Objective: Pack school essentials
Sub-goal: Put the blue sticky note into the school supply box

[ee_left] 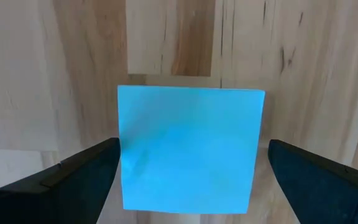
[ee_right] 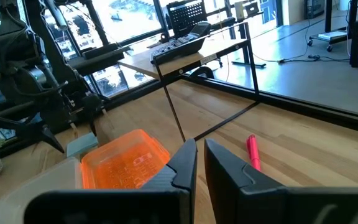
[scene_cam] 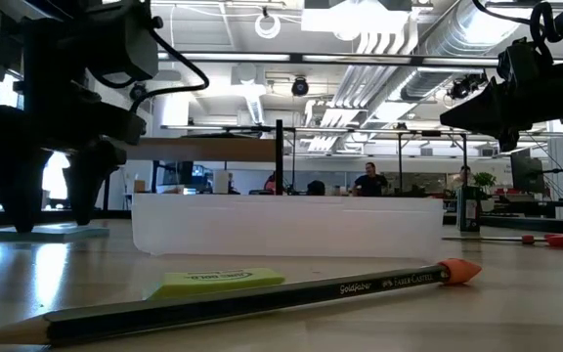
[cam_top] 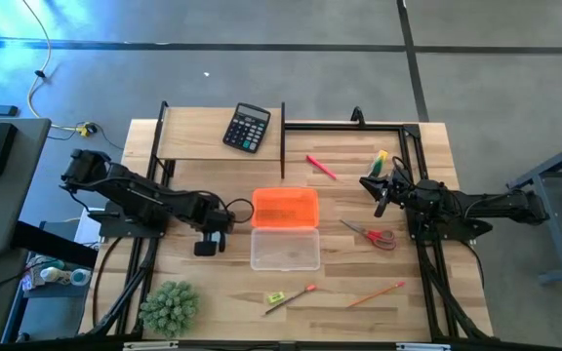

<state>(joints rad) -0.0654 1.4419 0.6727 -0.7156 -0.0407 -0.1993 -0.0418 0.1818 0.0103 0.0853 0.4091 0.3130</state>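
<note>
My left gripper [ee_left: 188, 186] is open and points down over the pale blue square note pad [ee_left: 190, 149], one finger on either side of it and not touching. The pad lies flat on the table left of the orange case [cam_top: 284, 207]; in the high view the gripper [cam_top: 208, 241] hides it. My right gripper [cam_top: 380, 198] is shut, empty and raised near the yellow-and-green crayon box [cam_top: 381, 161]. Flat on the table lie the pink pen [cam_top: 321, 167], the red-handled scissors [cam_top: 371, 235], two pencils [cam_top: 291, 297] [cam_top: 376, 292] and the green eraser [cam_top: 275, 296].
A clear tray [cam_top: 284, 250] sits against the near side of the orange case. The black calculator [cam_top: 247, 128] rests on a raised wooden shelf [cam_top: 193, 136] at the far left. A spiky green plant [cam_top: 169, 307] stands at the near left corner. A thin black frame [cam_top: 359, 125] borders the far right.
</note>
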